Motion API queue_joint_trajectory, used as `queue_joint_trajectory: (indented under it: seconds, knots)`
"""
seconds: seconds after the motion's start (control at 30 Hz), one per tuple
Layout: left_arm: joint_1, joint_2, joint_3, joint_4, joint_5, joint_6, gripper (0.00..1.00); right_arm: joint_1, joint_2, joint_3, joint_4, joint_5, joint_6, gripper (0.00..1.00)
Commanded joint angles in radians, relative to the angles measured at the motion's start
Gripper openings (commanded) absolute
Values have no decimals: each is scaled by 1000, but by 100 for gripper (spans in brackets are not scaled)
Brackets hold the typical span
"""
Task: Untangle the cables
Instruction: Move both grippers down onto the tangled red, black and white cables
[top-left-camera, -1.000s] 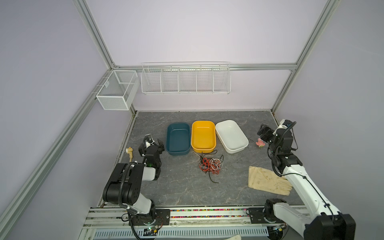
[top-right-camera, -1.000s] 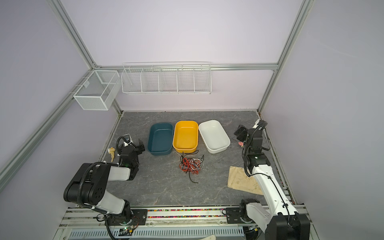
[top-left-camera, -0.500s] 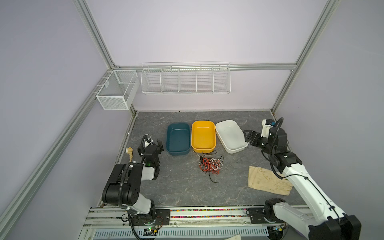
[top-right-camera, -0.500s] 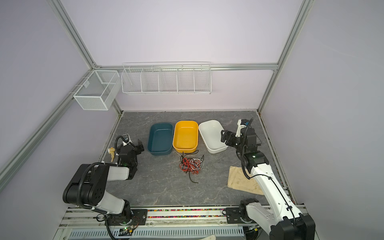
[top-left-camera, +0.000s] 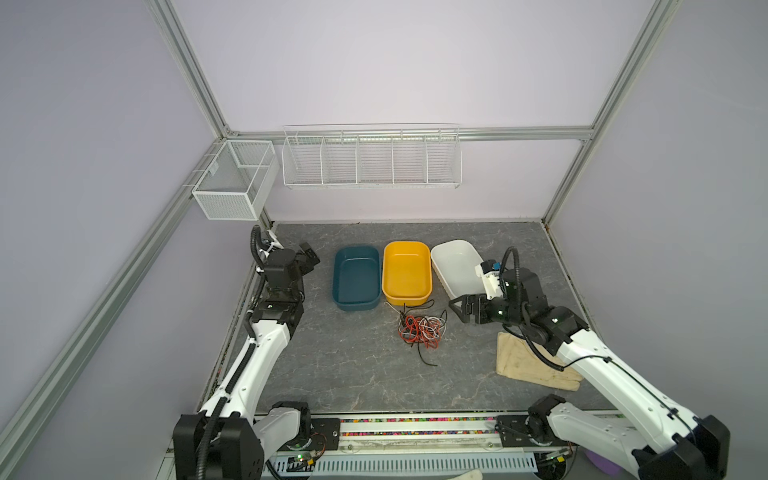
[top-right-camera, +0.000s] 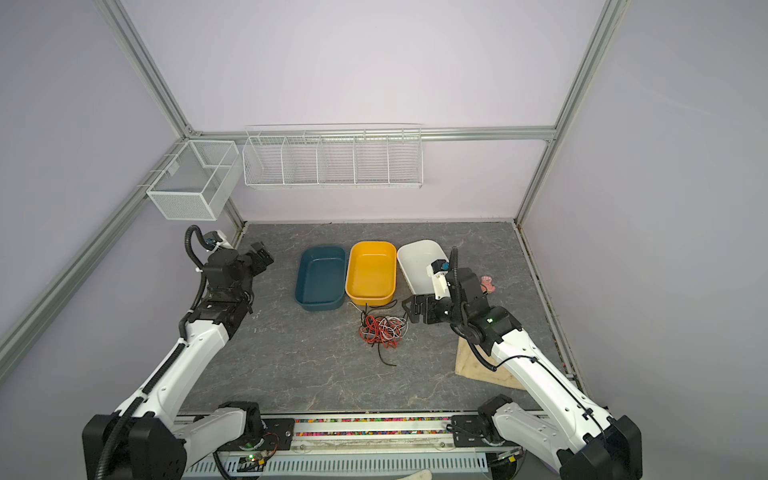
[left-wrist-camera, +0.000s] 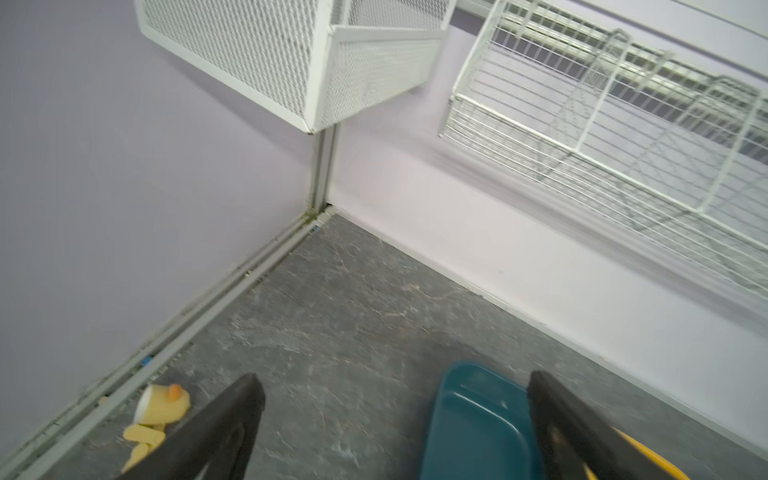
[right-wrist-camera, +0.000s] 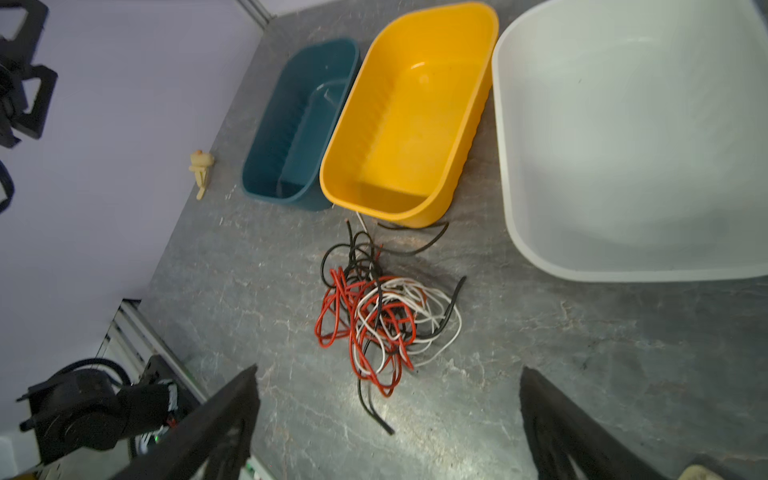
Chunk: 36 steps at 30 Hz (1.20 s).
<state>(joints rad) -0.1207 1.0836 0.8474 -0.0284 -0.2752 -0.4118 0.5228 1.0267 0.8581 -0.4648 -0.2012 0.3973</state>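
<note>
On the bench (top-left-camera: 332, 365) before the yellow tub (top-left-camera: 405, 297) the cables (top-left-camera: 419, 330) lie knotted, so the right end effector (top-left-camera: 456, 310), jaws apart just beside them, should pinch one loose black tail while the left end effector (top-left-camera: 309, 258), likewise apart, hangs well away.

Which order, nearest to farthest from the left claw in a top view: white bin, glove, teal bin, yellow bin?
1. teal bin, just right of the left claw
2. yellow bin, mid row
3. white bin, right end of the row
4. glove, front right
</note>
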Motion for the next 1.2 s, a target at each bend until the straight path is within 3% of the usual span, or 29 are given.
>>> queue_joint_trajectory:
  seconds: [0.0, 0.1, 0.33, 0.5, 0.73, 0.83, 1.03, 1.17]
  knots:
    - [0, -67, 5, -198, 261, -77, 99, 45, 27, 13, -57, -38, -8, 97]
    - [-1, -120, -15, -261, 359, -91, 99, 104, 40, 3, -61, -20, -11, 97]
    - [-43, -169, -44, -466, 433, -121, 99, 195, 76, -16, -67, 26, -42, 94]
    - [-175, -221, -105, -474, 380, -184, 99, 212, 149, -27, -51, 38, -59, 87]
    - [-281, -284, -206, -456, 376, -274, 99, 217, 218, -39, 22, 20, -84, 71]
    - [-315, -299, -230, -457, 383, -300, 99, 217, 282, -25, 38, -7, -94, 58]
    - [-382, -324, -287, -444, 373, -354, 99, 220, 359, -27, 85, 8, -88, 55]
    - [-426, -321, -317, -440, 339, -360, 99, 228, 400, -25, 110, 11, -80, 47]
